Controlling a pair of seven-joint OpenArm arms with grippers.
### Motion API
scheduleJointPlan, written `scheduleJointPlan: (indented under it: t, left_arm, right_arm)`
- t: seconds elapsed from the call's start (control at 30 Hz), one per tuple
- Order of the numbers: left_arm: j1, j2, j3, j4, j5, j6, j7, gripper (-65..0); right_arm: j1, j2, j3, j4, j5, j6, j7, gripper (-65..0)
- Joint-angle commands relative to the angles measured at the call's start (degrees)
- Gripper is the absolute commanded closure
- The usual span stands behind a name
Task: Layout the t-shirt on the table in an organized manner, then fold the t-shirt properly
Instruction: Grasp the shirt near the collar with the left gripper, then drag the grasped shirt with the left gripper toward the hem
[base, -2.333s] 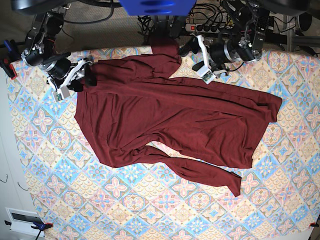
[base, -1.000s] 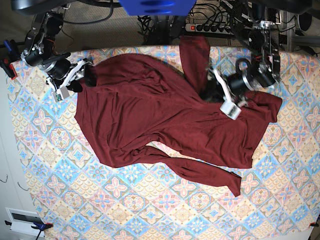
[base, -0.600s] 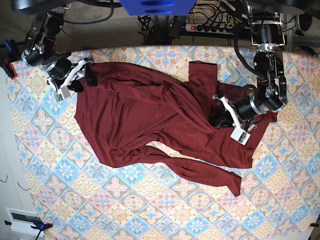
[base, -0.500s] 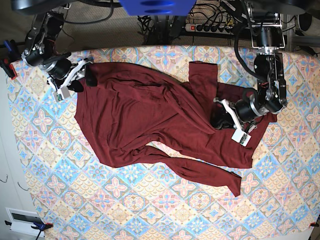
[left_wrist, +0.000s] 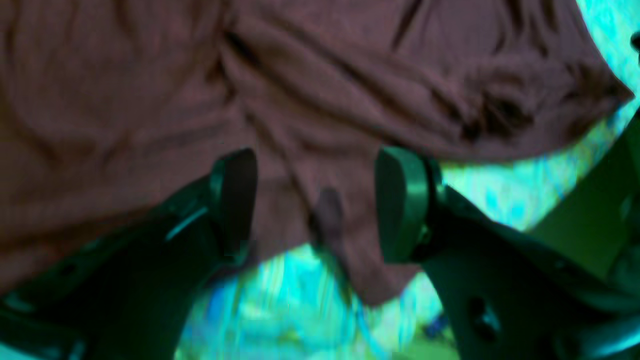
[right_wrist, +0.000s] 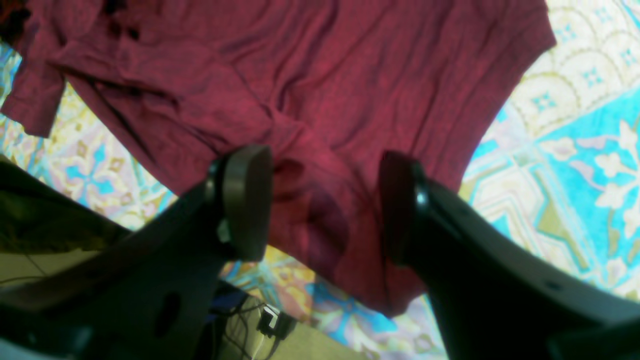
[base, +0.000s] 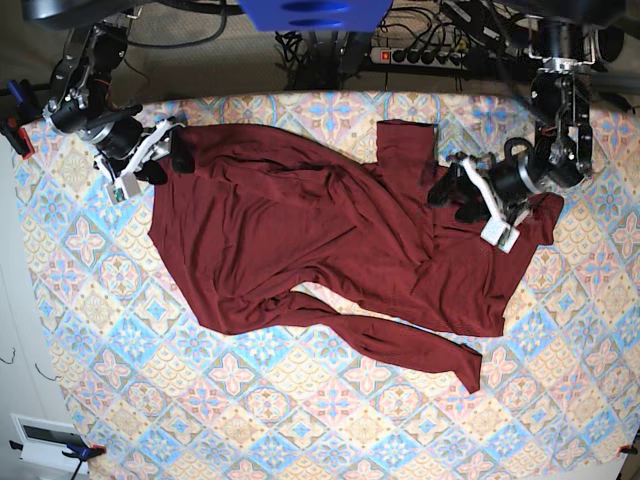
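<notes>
The dark maroon t-shirt (base: 320, 240) lies spread and wrinkled across the table (base: 250, 400). One long sleeve (base: 405, 150) points toward the back edge and the other (base: 400, 340) trails to the front right. My left gripper (base: 452, 197) hovers open over the shirt's right part, next to the back sleeve. In the left wrist view it (left_wrist: 317, 200) stands with jaws apart over bunched cloth (left_wrist: 350, 100). My right gripper (base: 165, 160) is open at the shirt's back left corner. In the right wrist view it (right_wrist: 322, 205) straddles the shirt's edge (right_wrist: 325, 100).
A power strip with cables (base: 420, 55) lies beyond the back edge. A clamp (base: 15, 130) grips the table's left edge. A white box (base: 45, 440) sits off the front left corner. Patterned cloth shows bare along the front (base: 300, 430).
My left gripper swept a sleeve from the back middle toward the right, left it lying flat there, and moved up and back. The right gripper stayed put.
</notes>
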Motion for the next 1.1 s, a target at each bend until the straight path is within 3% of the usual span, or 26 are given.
scheduleJointPlan:
  t: [0.0, 0.1, 0.23, 0.4, 0.57, 0.63, 0.77, 0.8, 0.93, 1.07]
  left_arm:
    - [1.29, -1.47, -0.15, 1.91, -1.42, -0.11, -1.04, -36.5]
    - [5.68, -3.31, -0.15, 2.44, -1.51, -0.19, -1.47, -36.5]
    - [7.62, -3.23, 0.28, 2.17, -1.25, -0.19, -1.47, -36.5]
    - [7.09, -0.41, 0.99, -1.52, -1.16, -0.19, -1.47, -36.5]
    - [3.92, 0.82, 8.20, -5.04, -1.16, -0.11, -1.12, -35.7]
    - [3.92, 0.73, 9.43, -5.48, -1.16, -0.28, -1.39, -30.4]
    - [3.92, 0.73, 9.52, -5.39, -1.25, -0.37, -1.47, -3.8]
    - [3.92, 0.64, 9.34, -5.48, -1.25, -0.37, -1.47, 0.0]
    - [3.92, -1.82, 4.86, -4.51, -1.77, -0.37, -1.47, 0.0]
    - [3.92, -2.00, -3.94, -2.66, -1.77, -0.37, -1.39, 0.0]
  right_arm:
    - [0.27, 0.76, 0.27, 0.93, 0.91, 0.17, 1.08, -32.2]
    - [0.27, 0.76, 0.27, 0.93, 0.91, 0.17, 1.08, -32.2]
    - [0.27, 0.76, 0.27, 0.84, 0.91, 0.17, 1.08, -32.2]
    - [0.27, 0.76, 0.18, 0.84, 0.91, 0.17, 1.08, -32.2]
    - [0.27, 0.76, 0.18, 0.84, 0.91, 0.17, 1.08, -32.2]
    - [0.27, 0.76, 0.18, 0.84, 0.91, 0.17, 1.08, -32.2]
    - [0.27, 0.76, 0.53, 0.84, 0.91, 0.17, 1.08, -32.2]
    - [0.27, 0.76, 0.53, 0.84, 0.91, 0.17, 1.08, -32.2]
    - [0.27, 0.76, 0.53, 0.84, 0.91, 0.17, 1.08, -32.2]
    - [0.27, 0.76, 0.44, 0.84, 0.91, 0.17, 1.08, -32.2]
